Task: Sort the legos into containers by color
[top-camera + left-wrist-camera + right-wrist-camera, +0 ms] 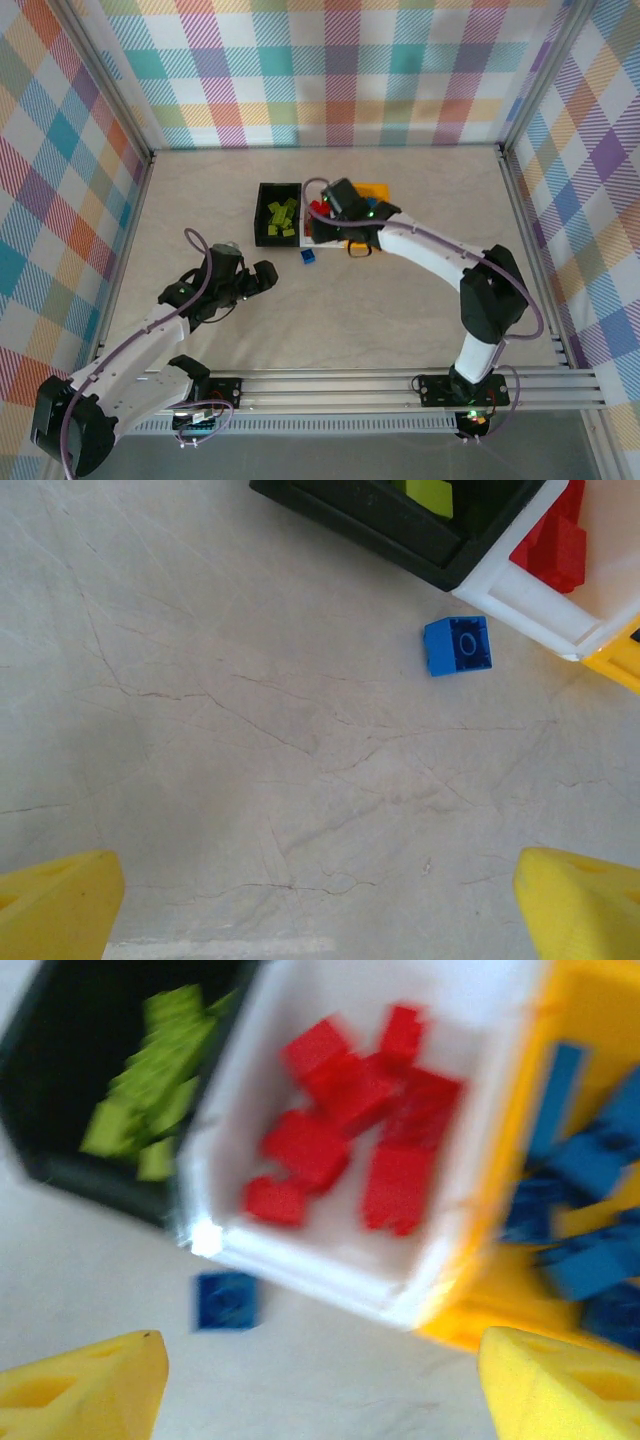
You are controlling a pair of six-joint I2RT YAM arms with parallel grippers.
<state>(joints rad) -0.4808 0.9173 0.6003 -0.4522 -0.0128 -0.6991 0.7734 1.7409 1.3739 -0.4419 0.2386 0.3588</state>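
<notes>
Legos fill three bins that stand side by side, walls touching. The white bin point(330, 1272) in the middle holds the red bricks point(350, 1150), roughly half a dozen. The black bin point(60, 1080) on its left holds the lime-green bricks point(150, 1090), and the orange-yellow bin point(500, 1305) on its right holds the blue bricks point(590, 1250). Blur in the right wrist view prevents an exact count of any pile. One loose blue brick point(458, 646) lies alone on the table point(200, 730), just beside the white bin's near left corner and not touching it. The right gripper point(320, 1345) hangs above the white bin's near wall, its two yellow fingers spread wide with nothing between them. The left gripper point(315, 872) hovers over bare table, nearer the arm bases than the white bin, its two fingers likewise parted and empty.
</notes>
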